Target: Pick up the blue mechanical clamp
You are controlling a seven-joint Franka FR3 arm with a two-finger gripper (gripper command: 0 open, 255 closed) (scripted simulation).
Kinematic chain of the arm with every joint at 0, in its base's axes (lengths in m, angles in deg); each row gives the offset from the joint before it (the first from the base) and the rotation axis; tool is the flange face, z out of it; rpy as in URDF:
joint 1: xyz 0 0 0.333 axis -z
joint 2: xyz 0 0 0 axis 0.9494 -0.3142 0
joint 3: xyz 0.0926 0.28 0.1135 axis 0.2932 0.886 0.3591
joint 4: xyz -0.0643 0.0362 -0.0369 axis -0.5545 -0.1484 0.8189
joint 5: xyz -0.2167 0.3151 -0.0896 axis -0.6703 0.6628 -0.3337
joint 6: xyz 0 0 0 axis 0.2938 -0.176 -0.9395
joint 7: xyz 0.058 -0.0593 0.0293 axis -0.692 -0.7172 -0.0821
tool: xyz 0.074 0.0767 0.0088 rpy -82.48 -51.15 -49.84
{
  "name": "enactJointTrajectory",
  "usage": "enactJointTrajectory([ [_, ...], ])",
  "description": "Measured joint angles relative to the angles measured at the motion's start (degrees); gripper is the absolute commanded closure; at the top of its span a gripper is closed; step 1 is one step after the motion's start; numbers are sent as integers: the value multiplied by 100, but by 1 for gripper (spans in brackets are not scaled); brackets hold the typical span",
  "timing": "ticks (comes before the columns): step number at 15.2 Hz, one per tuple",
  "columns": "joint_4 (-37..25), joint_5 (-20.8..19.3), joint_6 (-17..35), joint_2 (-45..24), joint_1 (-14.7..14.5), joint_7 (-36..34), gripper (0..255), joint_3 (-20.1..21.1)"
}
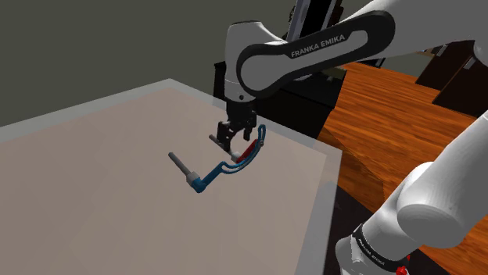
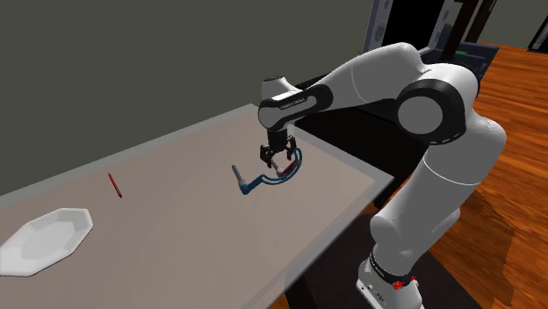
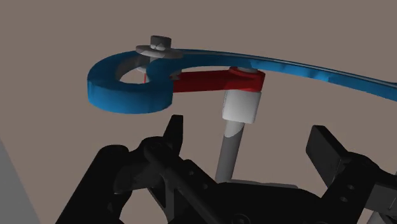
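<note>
Probably rigid, light, slippery: blue curved mechanical clamp (image 3: 127, 95) on pale counter (image 1: 94, 187). Black end effector (image 3: 249, 139) open, straddling its grey pin (image 3: 230, 149), holding nothing; best pinched there.

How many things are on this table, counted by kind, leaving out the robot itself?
Blue clamp: 1
Thin red stick: 1
White plate: 1
Total: 3
</note>
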Motion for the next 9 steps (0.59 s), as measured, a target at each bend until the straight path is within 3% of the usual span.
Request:
enactJointTrajectory([
  [5,172,-75,375,-218,-7,-60,0,13],
  [6,188,-80,404,-232,-6,-61,255,13],
  [9,201,-84,430,-240,-5,-62,255,12],
])
